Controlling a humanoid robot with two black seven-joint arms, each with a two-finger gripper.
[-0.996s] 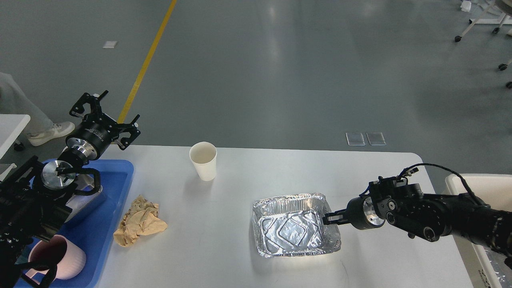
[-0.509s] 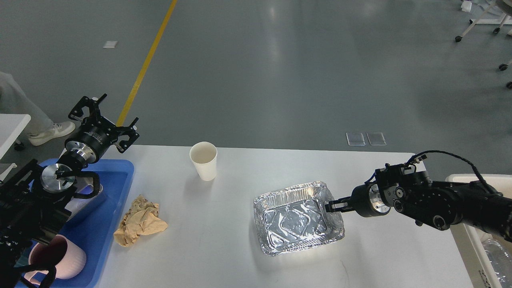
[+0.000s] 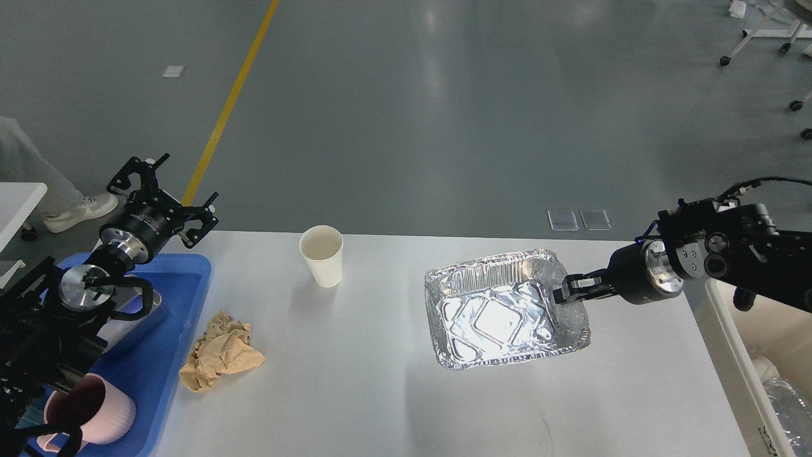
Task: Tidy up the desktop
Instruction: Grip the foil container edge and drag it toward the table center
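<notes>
My right tool (image 3: 569, 293) is clamped on the foil tray (image 3: 504, 309) rim; flimsy stuff, bends easily, so I'd grip near a corner. Left tool (image 3: 162, 193) hangs released.

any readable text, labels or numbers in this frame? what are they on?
None readable.
White lettering on the left gripper's black collar: too small to read.
Dark print on the white bin's rim, bottom right: blurred.
Paper cup, foil tray, crumpled paper: no print visible.
</notes>
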